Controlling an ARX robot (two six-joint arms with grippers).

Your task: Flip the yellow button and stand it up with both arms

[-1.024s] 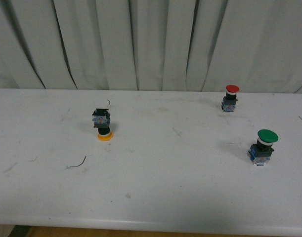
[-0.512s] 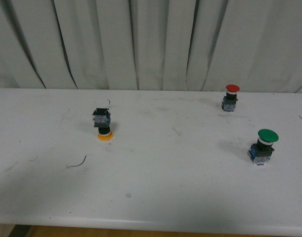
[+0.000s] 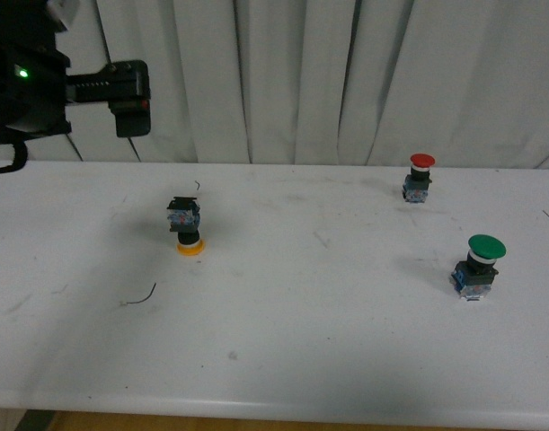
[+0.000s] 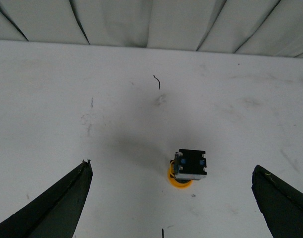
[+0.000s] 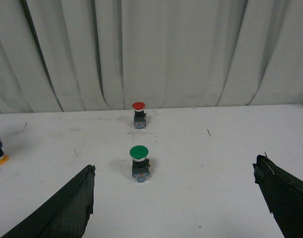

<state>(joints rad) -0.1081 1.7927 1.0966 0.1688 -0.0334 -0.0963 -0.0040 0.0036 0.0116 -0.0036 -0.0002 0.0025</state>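
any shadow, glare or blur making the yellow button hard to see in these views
Front view: the yellow button sits in a faint broad shadow; the left arm is a near-black silhouette. Left wrist view: button sharp, soft grey shadow on the table beside it. Right wrist view: button cropped at the frame edge; no glare anywhere.

Front camera looks across the counter (image 3: 283, 341) toward its far edge; left wrist camera looks down nearby; all three show the yellow button (image 3: 187, 229).
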